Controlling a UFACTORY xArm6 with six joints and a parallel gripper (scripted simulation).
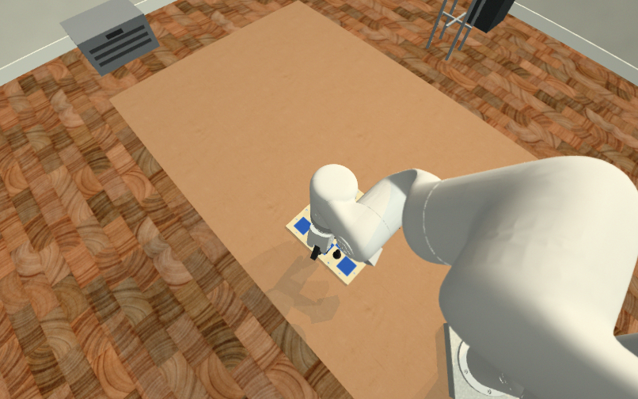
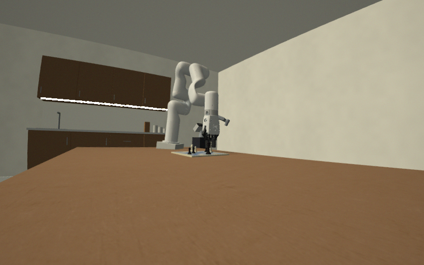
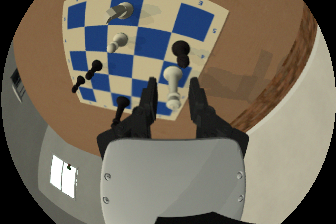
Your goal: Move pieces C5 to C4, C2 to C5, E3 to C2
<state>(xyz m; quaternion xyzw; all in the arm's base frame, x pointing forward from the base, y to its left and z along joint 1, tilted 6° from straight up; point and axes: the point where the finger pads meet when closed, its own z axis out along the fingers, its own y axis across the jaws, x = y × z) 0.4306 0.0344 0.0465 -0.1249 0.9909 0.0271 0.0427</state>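
The small blue-and-cream chessboard (image 3: 200, 17) (image 1: 301, 226) (image 2: 218, 153) lies on the brown table near the arm's base. My gripper (image 3: 173, 86) (image 1: 314, 253) (image 2: 208, 143) points down over the board's near edge, its fingers partly open. A white piece (image 3: 172, 73) stands upright between the two fingertips, with a gap on each side. A black piece (image 3: 180, 52) (image 1: 335, 254) stands just beyond it. A white pawn (image 3: 118, 40), a grey piece (image 3: 120, 12) and several black pieces, one of them a pawn (image 3: 95, 68), stand on the left half. The square labels are small, but some can be read.
The arm's big white links hide much of the board in the top view. A grey box (image 1: 112, 36) and a metal stand (image 1: 453, 24) stand on the wooden floor just beyond the table. The table (image 1: 261, 108) stretches wide around the board.
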